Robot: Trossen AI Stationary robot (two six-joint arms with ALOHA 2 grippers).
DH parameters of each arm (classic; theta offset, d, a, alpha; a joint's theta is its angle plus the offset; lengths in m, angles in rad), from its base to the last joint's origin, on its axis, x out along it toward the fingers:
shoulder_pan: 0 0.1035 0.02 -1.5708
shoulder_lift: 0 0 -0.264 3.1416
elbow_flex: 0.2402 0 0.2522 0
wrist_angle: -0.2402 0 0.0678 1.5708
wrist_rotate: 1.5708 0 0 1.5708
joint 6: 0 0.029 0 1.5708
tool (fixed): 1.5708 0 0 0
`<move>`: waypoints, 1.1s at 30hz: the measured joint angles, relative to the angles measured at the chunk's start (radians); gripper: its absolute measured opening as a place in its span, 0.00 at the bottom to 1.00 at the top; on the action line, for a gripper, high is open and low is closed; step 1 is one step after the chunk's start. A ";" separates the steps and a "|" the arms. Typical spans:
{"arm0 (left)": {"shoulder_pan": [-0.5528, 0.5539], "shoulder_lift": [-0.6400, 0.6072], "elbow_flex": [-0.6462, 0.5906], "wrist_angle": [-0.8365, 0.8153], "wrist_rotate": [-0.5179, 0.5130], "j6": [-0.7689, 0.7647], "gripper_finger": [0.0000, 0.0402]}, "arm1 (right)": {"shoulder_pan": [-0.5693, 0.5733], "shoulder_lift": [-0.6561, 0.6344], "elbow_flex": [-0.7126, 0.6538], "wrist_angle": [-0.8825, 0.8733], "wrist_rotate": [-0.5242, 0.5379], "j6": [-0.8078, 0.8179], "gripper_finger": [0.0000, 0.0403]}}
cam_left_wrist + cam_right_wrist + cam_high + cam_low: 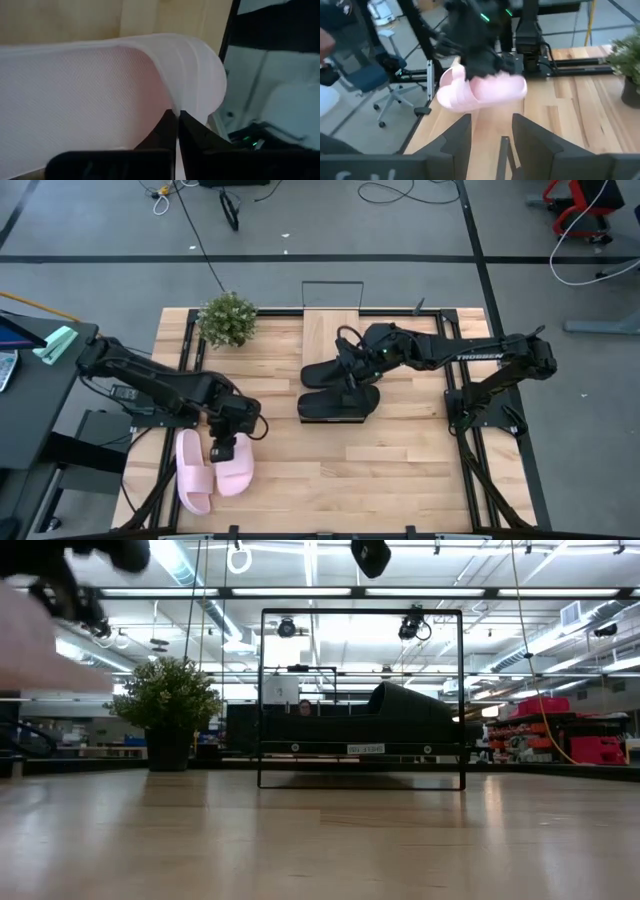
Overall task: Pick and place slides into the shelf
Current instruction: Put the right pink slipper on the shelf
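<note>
High view showed the left gripper (222,448) with its fingers pinched together on a pale pink slide's (235,468) strap; a second pink slide (192,472) lay just beside. The right gripper (352,370) hovered, fingers apart, over two black slides (338,404) on the shelf (330,330).

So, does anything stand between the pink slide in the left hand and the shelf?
No. The two black slides lie on the shelf, with the right hand above them.
</note>
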 joint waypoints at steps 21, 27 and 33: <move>0.017 0.176 0.651 -0.550 -0.268 0.341 0.02 | -0.166 0.000 0.000 0.180 -0.140 0.333 0.47; 0.052 0.302 0.815 -0.551 -0.295 0.546 0.02 | -0.199 0.000 0.000 0.180 -0.181 0.423 0.56; 0.098 0.379 0.991 -0.551 -0.351 0.679 0.02 | -0.222 0.000 0.000 0.176 -0.234 0.541 0.64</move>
